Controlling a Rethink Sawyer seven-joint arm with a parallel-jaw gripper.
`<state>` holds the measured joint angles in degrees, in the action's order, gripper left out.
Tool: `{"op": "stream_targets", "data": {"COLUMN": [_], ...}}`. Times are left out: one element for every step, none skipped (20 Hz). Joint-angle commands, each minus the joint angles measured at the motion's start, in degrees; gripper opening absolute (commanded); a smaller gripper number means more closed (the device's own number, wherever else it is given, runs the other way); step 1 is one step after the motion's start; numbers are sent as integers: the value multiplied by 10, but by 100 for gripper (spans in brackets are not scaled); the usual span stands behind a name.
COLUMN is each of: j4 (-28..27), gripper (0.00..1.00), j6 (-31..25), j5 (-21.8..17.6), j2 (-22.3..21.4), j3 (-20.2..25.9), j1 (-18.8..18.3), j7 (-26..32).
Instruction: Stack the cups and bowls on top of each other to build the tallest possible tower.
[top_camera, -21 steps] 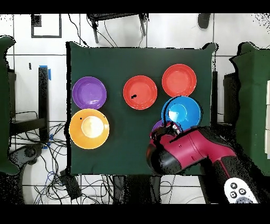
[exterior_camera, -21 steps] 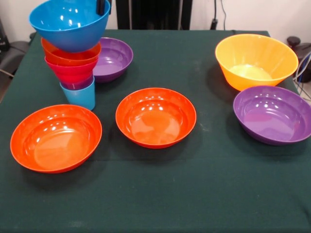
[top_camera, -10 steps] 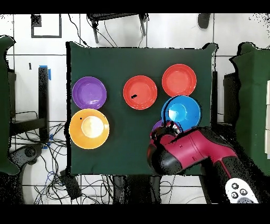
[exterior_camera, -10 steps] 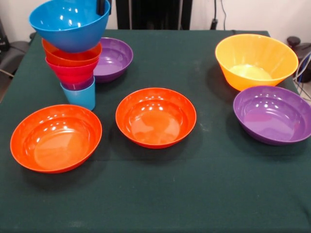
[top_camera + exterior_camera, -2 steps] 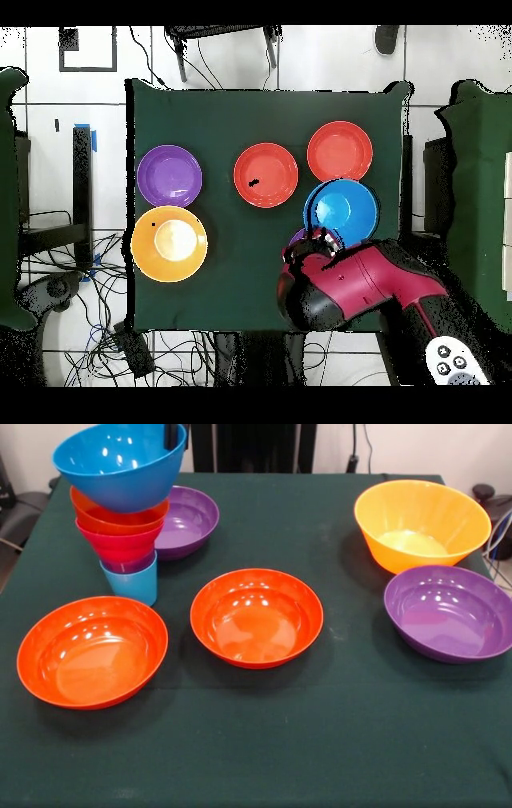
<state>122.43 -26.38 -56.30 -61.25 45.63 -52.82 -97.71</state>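
A: Tower at the worktop's left side: light blue cup lowest, blue bowl topmost, tilted.

B: Gripper at its rim; clenched. Probably seating it. 5 bowls loose.

the blue bowl on top of the tower looks like smooth glossy plastic, with bright specks of reflected light inside. the two orange-red bowls and the purple bowls share that shiny moulded finish. the yellow-orange bowl is glossy too. the light blue cup looks smooth plastic. the dark green tablecloth is matt cloth. the arm's red shell looks like smooth hard plastic.
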Motion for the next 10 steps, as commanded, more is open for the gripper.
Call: {"op": "stream_targets", "data": {"j4": [19,18,17,15,13,13,12,11,11,10], "gripper": [0,0,0,0,0,0,0,0,0,0], "j6": [23,20,17,14,11,9,7,6,5,3], "j5": [-62,-61,-61,-58,-56,-56,-55,-55,-55,-55], "j2": [49,48,48,49,50,51,51,51,51,51], "j3": [15,15,16,17,19,20,21,22,22,22], "j1": [20,20,20,21,22,23,22,22,22,23], "j7": [77,79,80,83,85,86,89,90,91,91]}}
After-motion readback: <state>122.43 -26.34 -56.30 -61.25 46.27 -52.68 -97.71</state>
